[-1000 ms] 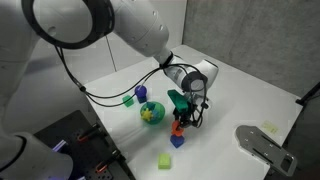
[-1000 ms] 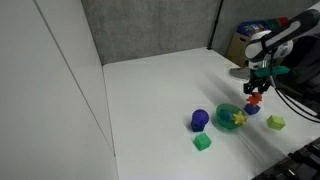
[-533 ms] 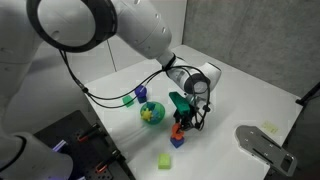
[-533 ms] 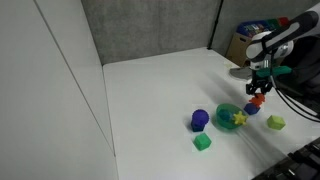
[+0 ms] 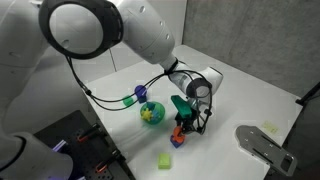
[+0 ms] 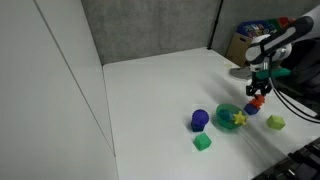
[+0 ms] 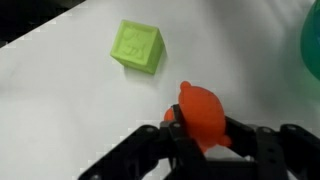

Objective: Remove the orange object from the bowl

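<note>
My gripper [image 7: 200, 135] is shut on the orange object [image 7: 203, 114], a small orange-red rounded toy piece. In both exterior views the gripper [image 5: 180, 125] [image 6: 256, 97] holds the orange object [image 5: 179, 127] [image 6: 255, 98] above the white table, beside the green bowl [image 5: 152, 113] [image 6: 229, 116] and outside it. A yellow piece [image 5: 150, 111] [image 6: 239, 118] lies in the bowl. A small blue cube [image 5: 177, 140] [image 6: 251, 110] sits on the table just below the gripper. The bowl's green edge [image 7: 311, 45] shows at the right of the wrist view.
A green cube [image 7: 137, 47] [image 5: 165, 160] [image 6: 276, 122] lies on the table beyond the gripper. Another green cube [image 6: 202, 142] [image 5: 128, 99] and a blue-purple ball [image 6: 199, 120] [image 5: 141, 93] stand on the bowl's other side. A grey object [image 5: 262, 145] sits at the table's edge.
The gripper with the orange object has shifted slightly away from the bowl and a little lower, toward the blue cube.
</note>
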### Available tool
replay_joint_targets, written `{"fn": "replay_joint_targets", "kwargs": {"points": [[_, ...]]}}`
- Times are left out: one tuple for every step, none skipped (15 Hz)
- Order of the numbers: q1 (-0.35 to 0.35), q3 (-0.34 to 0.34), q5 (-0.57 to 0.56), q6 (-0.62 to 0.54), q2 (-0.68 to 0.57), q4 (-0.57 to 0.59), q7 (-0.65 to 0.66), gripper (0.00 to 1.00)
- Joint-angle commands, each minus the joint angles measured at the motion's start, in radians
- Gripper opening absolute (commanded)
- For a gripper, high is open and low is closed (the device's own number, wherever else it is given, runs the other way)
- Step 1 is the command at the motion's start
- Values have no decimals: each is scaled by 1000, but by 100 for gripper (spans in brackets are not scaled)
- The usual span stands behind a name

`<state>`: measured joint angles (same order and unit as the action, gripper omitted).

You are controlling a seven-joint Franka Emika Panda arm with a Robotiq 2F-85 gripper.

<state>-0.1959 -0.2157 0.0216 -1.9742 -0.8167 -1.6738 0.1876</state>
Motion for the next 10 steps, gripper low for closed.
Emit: {"fn": "replay_joint_targets", "kwargs": {"points": [[-17, 11, -4, 40, -23, 47, -27, 8], [-17, 12, -4, 41, -25, 49, -27, 8], [-18, 12, -3, 47, -28, 51, -27, 8], [-18, 12, -3, 51, -31, 53, -28, 7], [-18, 12, -3, 54, -33, 54, -29, 5], [-19, 12, -3, 57, -36, 55, -30, 7], [-19, 11, -4, 57, -38, 55, -31, 7], [-19, 11, -4, 56, -37, 53, -31, 25], [-19, 11, -3, 57, -34, 53, -32, 49], [-17, 9, -5, 56, -30, 52, -31, 50]]}}
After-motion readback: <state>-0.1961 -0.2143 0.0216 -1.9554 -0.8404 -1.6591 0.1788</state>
